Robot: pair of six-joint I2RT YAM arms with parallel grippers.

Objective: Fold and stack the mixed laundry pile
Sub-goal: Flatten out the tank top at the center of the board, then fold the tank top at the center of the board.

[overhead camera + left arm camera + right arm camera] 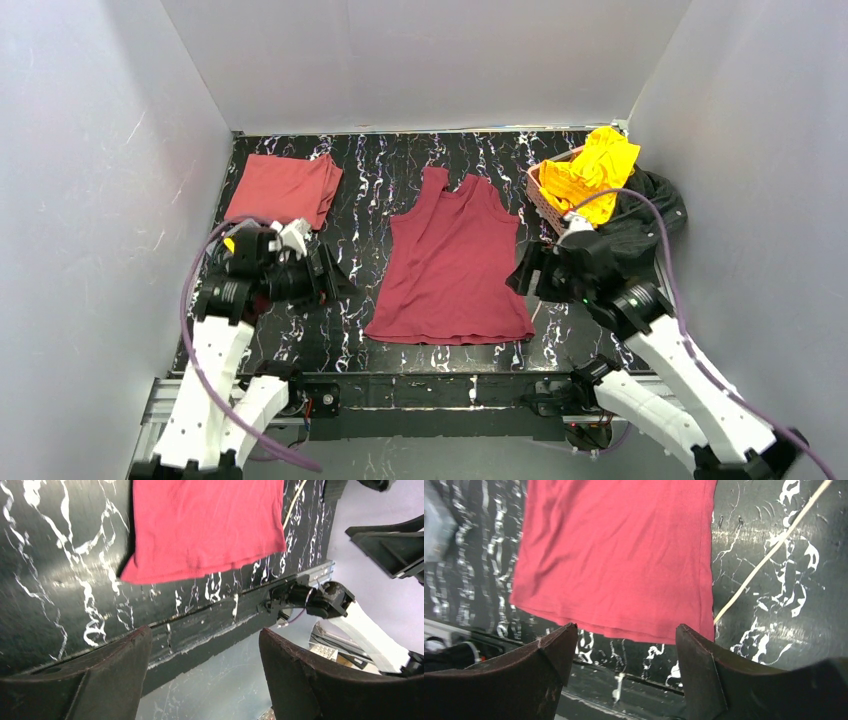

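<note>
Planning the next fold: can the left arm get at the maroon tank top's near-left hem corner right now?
Probably yes. The left hand is open and sits just beside the maroon tank top, which lies flat on the table. Nothing lies between the hand and that hem corner.

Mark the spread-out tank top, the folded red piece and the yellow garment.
tank top (450, 265): top external view, middle of its body.
folded red piece (283, 188): top external view, centre of top layer.
yellow garment (597, 168): top external view, middle of the bunched cloth.
</note>
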